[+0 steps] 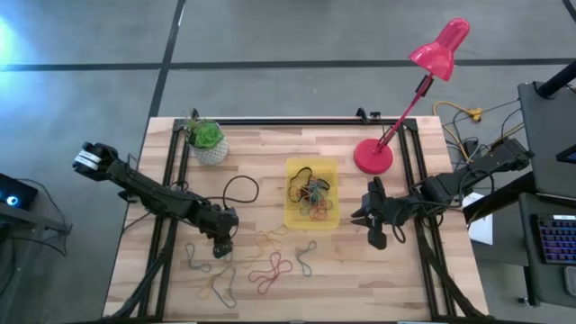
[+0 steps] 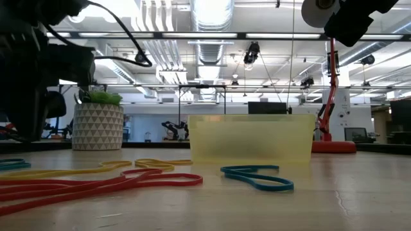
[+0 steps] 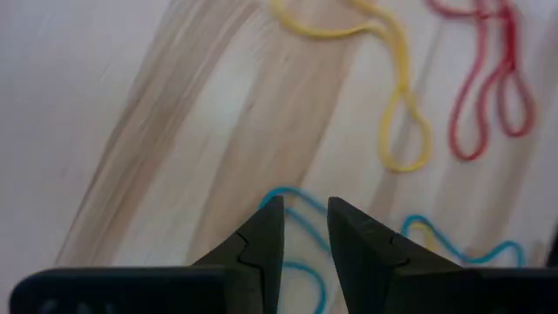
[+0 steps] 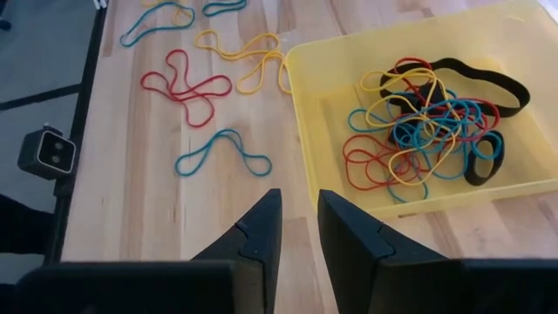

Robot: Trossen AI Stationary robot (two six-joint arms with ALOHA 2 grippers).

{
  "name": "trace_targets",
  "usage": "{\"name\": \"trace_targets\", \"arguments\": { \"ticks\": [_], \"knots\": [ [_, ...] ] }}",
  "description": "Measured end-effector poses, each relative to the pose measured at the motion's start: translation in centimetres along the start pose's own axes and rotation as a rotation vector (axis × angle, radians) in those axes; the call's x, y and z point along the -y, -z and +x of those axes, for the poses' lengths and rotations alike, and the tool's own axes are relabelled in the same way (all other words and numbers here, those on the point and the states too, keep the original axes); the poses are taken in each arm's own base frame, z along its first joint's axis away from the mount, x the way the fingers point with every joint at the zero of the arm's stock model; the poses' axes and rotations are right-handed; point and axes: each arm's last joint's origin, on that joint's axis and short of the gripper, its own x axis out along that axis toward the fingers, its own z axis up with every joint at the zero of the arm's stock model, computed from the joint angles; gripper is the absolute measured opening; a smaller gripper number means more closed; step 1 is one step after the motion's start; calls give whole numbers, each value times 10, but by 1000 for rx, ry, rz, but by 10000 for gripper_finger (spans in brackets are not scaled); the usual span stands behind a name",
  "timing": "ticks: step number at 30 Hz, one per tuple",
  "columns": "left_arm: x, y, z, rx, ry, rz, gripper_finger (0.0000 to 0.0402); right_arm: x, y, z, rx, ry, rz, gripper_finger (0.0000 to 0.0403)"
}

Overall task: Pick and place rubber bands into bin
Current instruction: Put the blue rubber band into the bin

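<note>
currently: picking step, mid-task. a good heap of bands (image 4: 427, 122) already lies in the bin (image 1: 312, 219), at the table's (image 1: 270, 153) middle; more remain loose on the wood to the bin's near left.

item, left gripper (image 1: 222, 245): low over the loose bands, near-left of the bin. fingers (image 3: 261, 240) narrow, a slim gap between the tips. a blue band (image 3: 292, 218) lies right under the tips, beside a yellow band (image 3: 397, 105) and a red band (image 3: 488, 87). no band is seen between the tips; whether they touch the blue one, i cannot tell.

item, right gripper (image 1: 371, 219): just right of the bin, above the table. fingers (image 4: 261, 227) narrow, nothing between them. in its wrist view it looks past its tips at the bin and at several loose bands on the wood.

item, bands loose: red, yellow and blue loops, flat and partly overlapping, near-left of the bin; one blue loop closest to the bin's near side.

judgement, step in hand: left arm appears set to take the blue band beneath it.

judgement, next move calls for: a pinch that catches one thin strand flat on wood, then a lift and a carry right and far, over the bin wall, before release. loops that overlap may drag along.
</note>
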Motion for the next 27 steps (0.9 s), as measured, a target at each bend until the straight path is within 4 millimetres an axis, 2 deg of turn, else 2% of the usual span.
{"name": "trace_targets", "arguments": {
  "ticks": [13,27],
  "knots": [
    [-8,7,5,-103,-74,44,75,0,0,0,5,-2,40,68],
    [-8,6,17,-124,-91,64,75,1,0,2,34,40,40,68]
  ]
}}
